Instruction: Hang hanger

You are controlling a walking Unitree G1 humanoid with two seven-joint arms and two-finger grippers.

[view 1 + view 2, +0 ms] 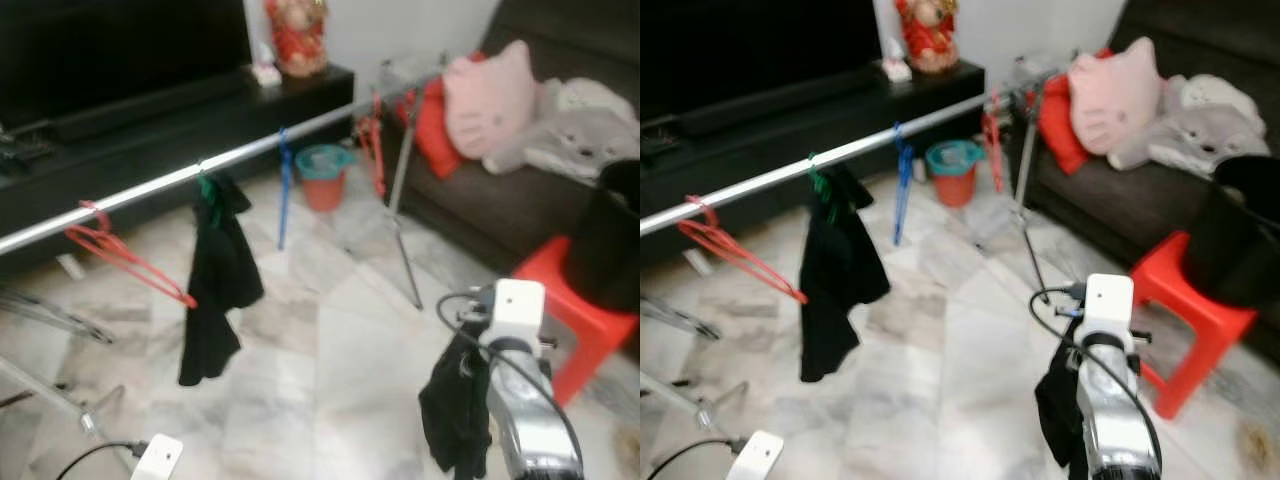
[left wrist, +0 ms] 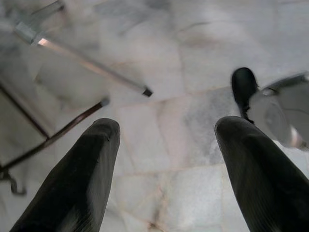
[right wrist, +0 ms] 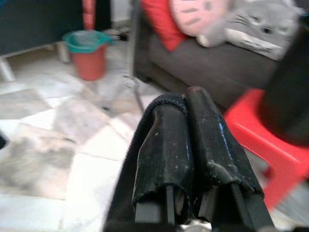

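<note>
Right hand [image 3: 186,104] closed, its two black fingers pinched together on the edge of a black garment [image 1: 457,410] that hangs from the raised right arm low over the marble floor [image 1: 330,340]. No hanger can be made out in this garment. Left hand [image 2: 166,145] wide open, holding nothing, pointing down at the floor. Silver rail [image 1: 240,155] runs across the room, carrying an empty red hanger [image 1: 120,255], a green hanger [image 1: 207,187] with black clothing, and a blue hanger [image 1: 284,190]. Red stool [image 1: 580,320] beside the dark sofa [image 1: 480,210].
</note>
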